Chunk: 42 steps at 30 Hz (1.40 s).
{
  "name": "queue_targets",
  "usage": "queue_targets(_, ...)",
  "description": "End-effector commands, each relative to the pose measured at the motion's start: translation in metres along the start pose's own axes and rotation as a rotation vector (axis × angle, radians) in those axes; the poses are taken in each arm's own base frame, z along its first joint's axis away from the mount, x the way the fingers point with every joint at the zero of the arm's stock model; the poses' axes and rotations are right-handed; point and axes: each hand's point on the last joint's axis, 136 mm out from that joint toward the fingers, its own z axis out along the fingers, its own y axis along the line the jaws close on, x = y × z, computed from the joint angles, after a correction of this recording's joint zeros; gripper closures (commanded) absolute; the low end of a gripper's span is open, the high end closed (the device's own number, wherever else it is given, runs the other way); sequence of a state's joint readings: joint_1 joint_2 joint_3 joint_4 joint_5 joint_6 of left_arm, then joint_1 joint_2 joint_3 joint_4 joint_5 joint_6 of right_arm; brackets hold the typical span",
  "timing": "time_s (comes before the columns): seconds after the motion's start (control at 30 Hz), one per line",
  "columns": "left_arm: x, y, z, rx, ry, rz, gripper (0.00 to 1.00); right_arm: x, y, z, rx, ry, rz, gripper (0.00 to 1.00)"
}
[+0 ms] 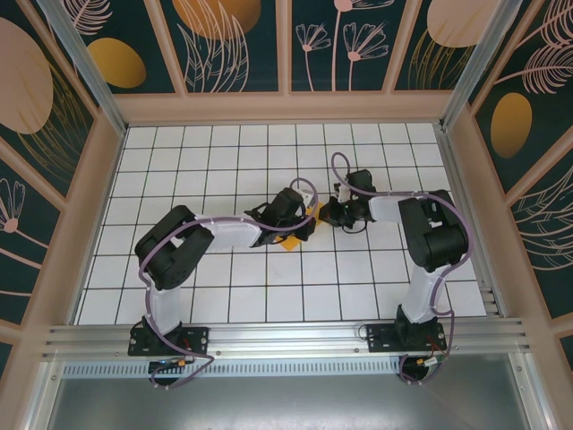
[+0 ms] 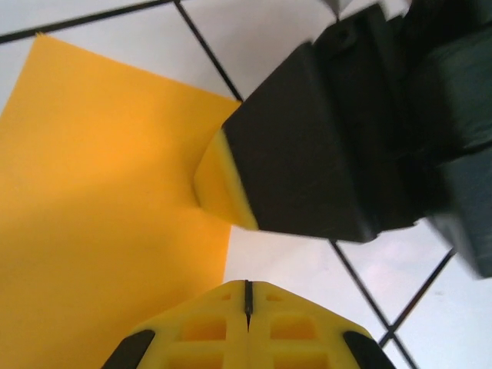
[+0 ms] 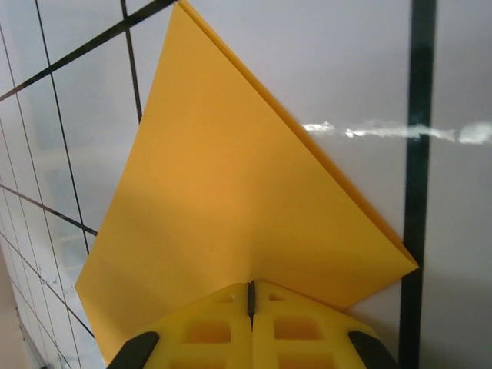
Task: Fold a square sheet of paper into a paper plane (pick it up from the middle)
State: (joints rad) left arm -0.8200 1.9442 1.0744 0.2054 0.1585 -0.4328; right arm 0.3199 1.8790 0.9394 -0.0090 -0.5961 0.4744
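The square sheet of paper (image 3: 231, 184) lies on the tiled floor as a smaller folded orange shape with doubled edges and a sharp corner. In the top view it (image 1: 289, 243) peeks out from under both grippers at mid-table. My right gripper (image 3: 250, 286) is shut, and its closed tips rest on the folded paper near one edge. From the left wrist the paper (image 2: 100, 200) fills the left side, and the right gripper's yellow-padded fingers (image 2: 223, 188) touch its right edge. My left gripper (image 2: 247, 286) is shut with nothing seen between the jaws; its tip sits over white tile just beside the paper.
The white floor with dark grid lines (image 1: 224, 161) stretches around the arms. Dark leaf-patterned panels with painted orange ovals (image 1: 116, 63) wall the cell on three sides. The two grippers, left (image 1: 309, 226) and right (image 1: 325, 213), nearly touch each other.
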Motion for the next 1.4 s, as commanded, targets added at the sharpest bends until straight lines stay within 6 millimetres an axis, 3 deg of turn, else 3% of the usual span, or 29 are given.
queue_targets(0.0, -0.004, 0.001, 0.006, 0.033, -0.005, 0.047, 1.00, 0.011, -0.027, 0.009, 0.079, 0.049, -0.006, 1.00)
queue_targets(0.1, -0.003, -0.003, 0.008, 0.065, 0.006, 0.051, 1.00, 0.010, -0.028, 0.010, 0.078, 0.054, -0.018, 1.00)
queue_targets(0.63, 0.031, 0.019, 0.021, 0.042, 0.097, 0.024, 1.00, 0.012, -0.043, 0.015, 0.126, 0.079, 0.003, 1.00)
queue_targets(1.07, 0.069, 0.001, -0.015, 0.173, 0.186, 0.070, 1.00, 0.011, -0.060, 0.017, 0.195, 0.083, 0.038, 1.00)
queue_targets(1.37, 0.089, 0.014, -0.028, 0.130, 0.220, 0.097, 1.00, 0.013, -0.061, 0.017, 0.199, 0.086, 0.040, 1.00)
